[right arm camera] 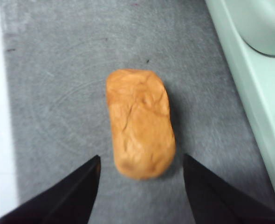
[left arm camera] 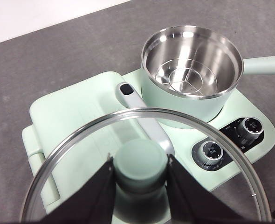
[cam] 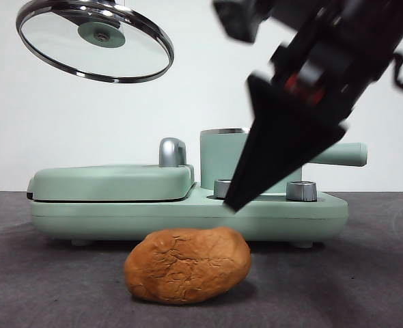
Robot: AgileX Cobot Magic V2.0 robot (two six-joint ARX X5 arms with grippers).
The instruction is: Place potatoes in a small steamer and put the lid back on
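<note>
We find the right gripper [right arm camera: 141, 163] hanging above the potato [cam: 188, 265], angled down toward it from the upper right of the front view, jaws partly open with nothing between them. In the right wrist view the potato [right arm camera: 140, 122] lies lengthwise in line with the gap between the two jaws, clear of both.

The left gripper [left arm camera: 140, 179] is held high, clamped on the mint-green knob [left arm camera: 141, 162] of the lid [left arm camera: 77, 140]. We see the lid [cam: 95, 42] in the front view at upper left, tilted, well above the cooker. Only a small part of that arm itself is visible there.

The potato rests on the dark grey table mat [cam: 44, 287], just in front of the mint-green cooker base [cam: 188, 215], not touching it. The small steamer [left arm camera: 191, 70] sits on the base's right half, uncovered, its steel inside showing a wire rack [left arm camera: 186, 79] at the bottom. Its side handle [left arm camera: 263, 65] points away from the griddle.

The closed griddle [cam: 113, 181] takes the base's left half, with its chrome handle [cam: 172, 152] beside the steamer. Two control dials [left arm camera: 211, 151] sit on the base near the steamer. In the front view the right gripper's dark jaw covers part of the steamer [cam: 222, 160] and of the base.
</note>
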